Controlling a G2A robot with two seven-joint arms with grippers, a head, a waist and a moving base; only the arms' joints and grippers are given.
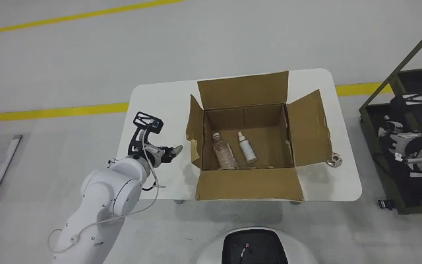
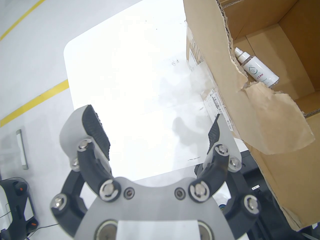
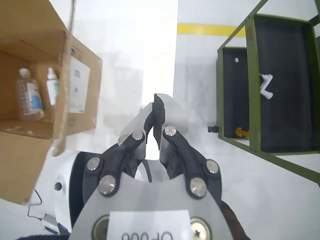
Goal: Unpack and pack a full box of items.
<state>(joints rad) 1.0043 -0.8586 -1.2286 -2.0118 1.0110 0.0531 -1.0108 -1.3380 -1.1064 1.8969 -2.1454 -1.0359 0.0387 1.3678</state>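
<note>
An open cardboard box (image 1: 247, 142) stands on the white table (image 1: 161, 105), its flaps spread outward. On its floor lie a clear bottle (image 1: 224, 152) and a smaller white spray bottle (image 1: 247, 147). My left gripper (image 1: 170, 152) hovers over the table just left of the box, open and empty. In the left wrist view the left gripper (image 2: 153, 116) stands beside the box wall (image 2: 207, 26), whose torn flap partly hides the white bottle (image 2: 257, 69). My right gripper (image 3: 155, 106) is shut on nothing, off the table's right side, with the clear bottle (image 3: 28, 96) and white bottle (image 3: 52, 87) farther off.
A small ring-shaped object (image 1: 335, 160) lies on the table right of the box. A green rack (image 1: 395, 132) with dark trays stands beside the table's right end, close to the right gripper (image 3: 250, 76). Bare tabletop (image 2: 125, 63) stretches left of the box.
</note>
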